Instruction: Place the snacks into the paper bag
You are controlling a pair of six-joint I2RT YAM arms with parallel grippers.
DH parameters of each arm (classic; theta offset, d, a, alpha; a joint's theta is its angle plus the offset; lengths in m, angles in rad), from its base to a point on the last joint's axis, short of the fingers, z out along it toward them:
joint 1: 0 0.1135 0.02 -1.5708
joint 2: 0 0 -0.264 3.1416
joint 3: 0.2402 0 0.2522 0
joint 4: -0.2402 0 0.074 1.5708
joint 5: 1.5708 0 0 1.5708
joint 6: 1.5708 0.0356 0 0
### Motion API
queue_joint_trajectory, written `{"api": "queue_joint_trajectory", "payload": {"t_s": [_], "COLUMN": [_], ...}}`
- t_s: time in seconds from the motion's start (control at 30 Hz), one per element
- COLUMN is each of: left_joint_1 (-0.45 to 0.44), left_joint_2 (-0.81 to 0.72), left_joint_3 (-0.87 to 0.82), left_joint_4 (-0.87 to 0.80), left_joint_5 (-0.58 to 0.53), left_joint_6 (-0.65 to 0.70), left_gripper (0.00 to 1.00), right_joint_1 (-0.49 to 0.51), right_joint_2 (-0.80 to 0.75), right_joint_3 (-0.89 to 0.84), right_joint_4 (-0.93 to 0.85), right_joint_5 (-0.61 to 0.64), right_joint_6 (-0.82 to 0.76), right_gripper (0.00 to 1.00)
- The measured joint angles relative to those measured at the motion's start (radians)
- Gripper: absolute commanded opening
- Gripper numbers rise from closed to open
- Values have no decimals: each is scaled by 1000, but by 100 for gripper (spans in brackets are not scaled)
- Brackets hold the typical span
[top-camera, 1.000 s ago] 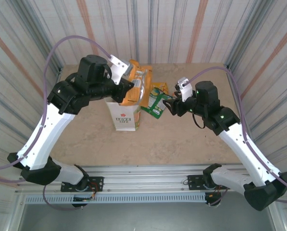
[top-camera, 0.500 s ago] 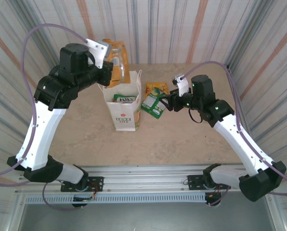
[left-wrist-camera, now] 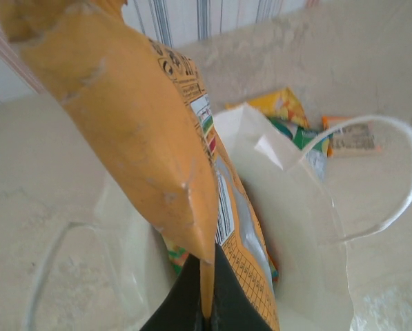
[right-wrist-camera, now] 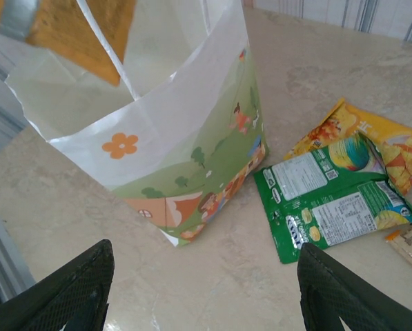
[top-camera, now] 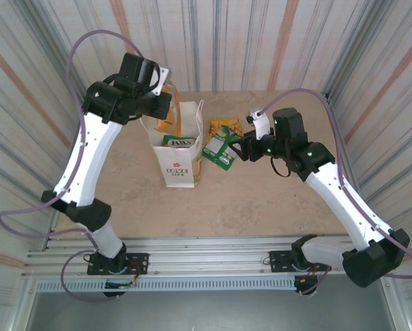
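The bag (top-camera: 181,169) stands on the desk (top-camera: 123,200). Right fingers (right-wrist-camera: 74,289), wide and empty, hover near a green packet (right-wrist-camera: 330,200) lying beside it. Beyond, left fingers (left-wrist-camera: 185,307) pinch an orange packet (left-wrist-camera: 136,138) above the bag's rim: released there, it may catch the handle (left-wrist-camera: 406,165) or topple the bag.

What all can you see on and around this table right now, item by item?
paper bag: one, white, upright mid-table
orange packet: one, orange, hanging over the bag's mouth
packet in bag: one, green-white, inside the bag
green packet: one, green, flat right of the bag
yellow packet: one, yellow-orange, beside the green one
pale packet: one, orange-edged, on the table by the green one
table: one, beige, under everything
left gripper: one, black, shut on the orange packet
right gripper: one, black, open, facing the bag
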Motion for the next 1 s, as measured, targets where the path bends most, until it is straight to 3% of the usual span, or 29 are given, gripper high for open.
{"api": "queue_joint_trajectory", "payload": {"t_s": [0.43,1.0], "left_joint_1": [0,0], "left_joint_2": [75,258], "left_joint_3": [105,170], "left_joint_4": [-283,-321], "left_joint_5": [104,117], "left_joint_6": [-72,-73], "left_gripper": [0,2], "right_joint_1": [-1,-1], "right_joint_2": [0,0], "right_joint_3": [0,0], "right_joint_4": [-15,-15], "right_joint_5": [0,1], "right_joint_6": [0,3], "right_gripper": [70,70]}}
